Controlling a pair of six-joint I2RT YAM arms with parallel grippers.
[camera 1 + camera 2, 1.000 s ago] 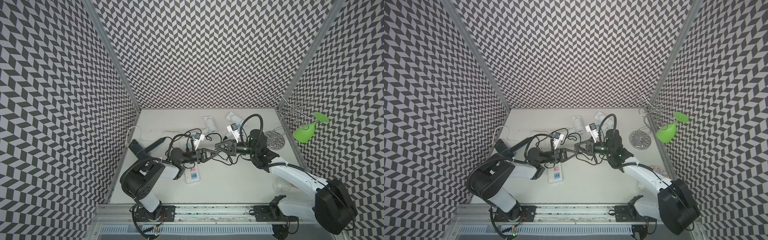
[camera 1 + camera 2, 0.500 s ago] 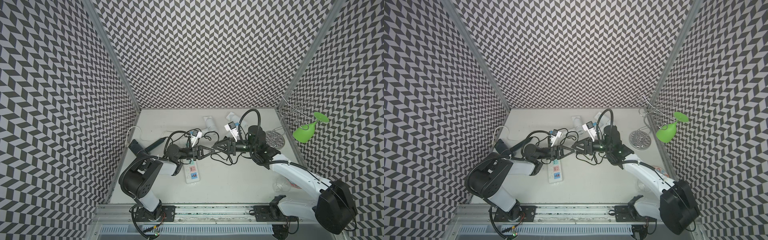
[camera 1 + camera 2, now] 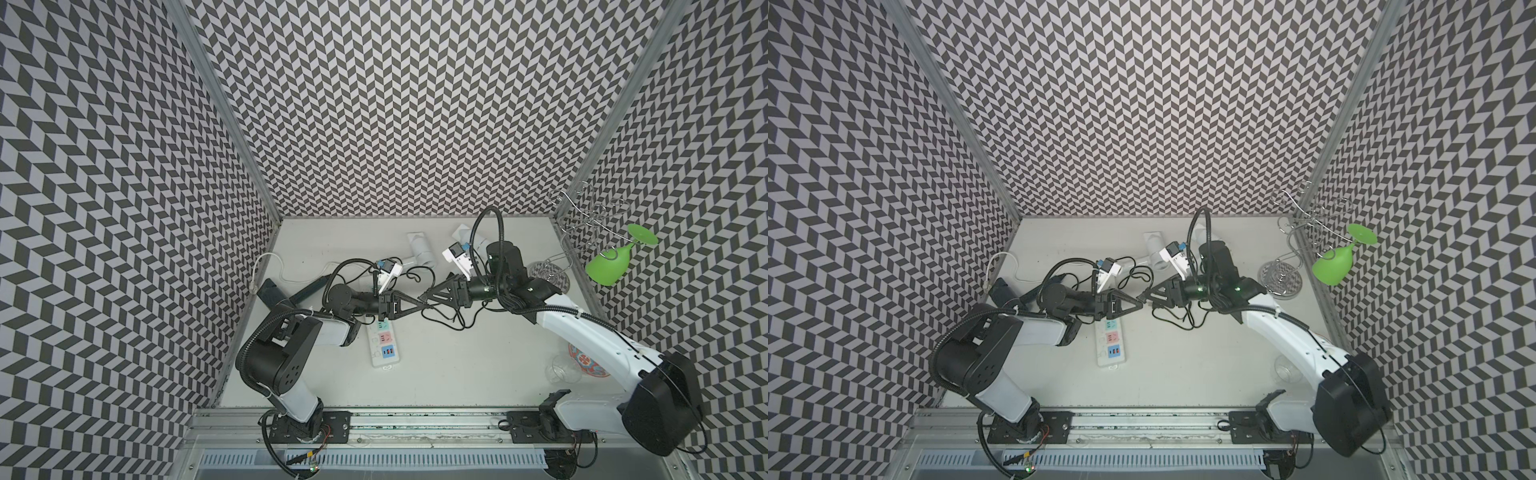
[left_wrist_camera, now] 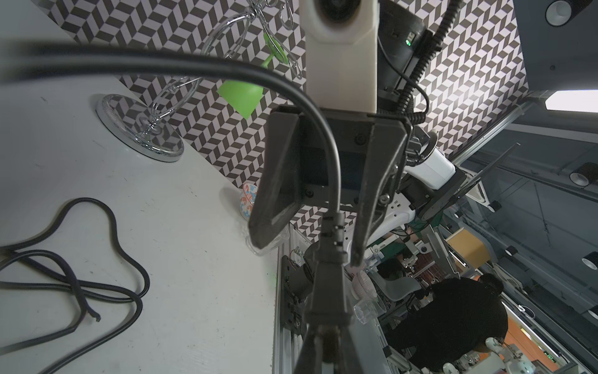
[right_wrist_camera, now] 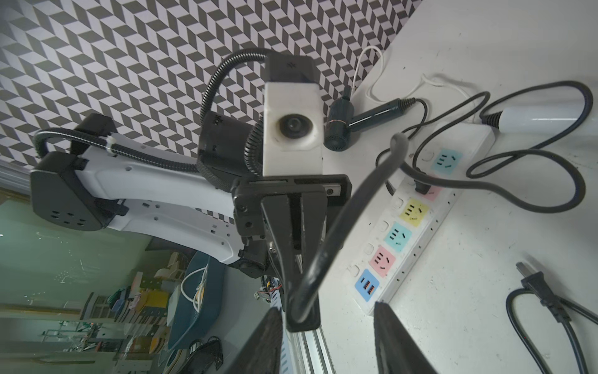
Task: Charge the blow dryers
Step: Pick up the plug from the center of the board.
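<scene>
**Left claw clamped on a plug, right claw standing open**

The left claw [image 3: 417, 306] is closed on a black moulded plug [image 4: 326, 291], held off the pale bench [image 3: 457, 374] near the far end of the long white power strip with pastel sockets [image 3: 384, 341]. The right claw [image 3: 425, 296] meets it tip to tip, jaws apart either side of the plug's cord, gripping nothing. Two white flat-nozzled blow dryers [image 3: 420, 249] [image 3: 481, 241] lie toward the back of the bench, one partly hidden by the right wrist. The dark blue-black blow dryer [image 5: 343, 126] lies by the left wall. A second plug [image 5: 424, 189] sits in a pink socket.
</scene>
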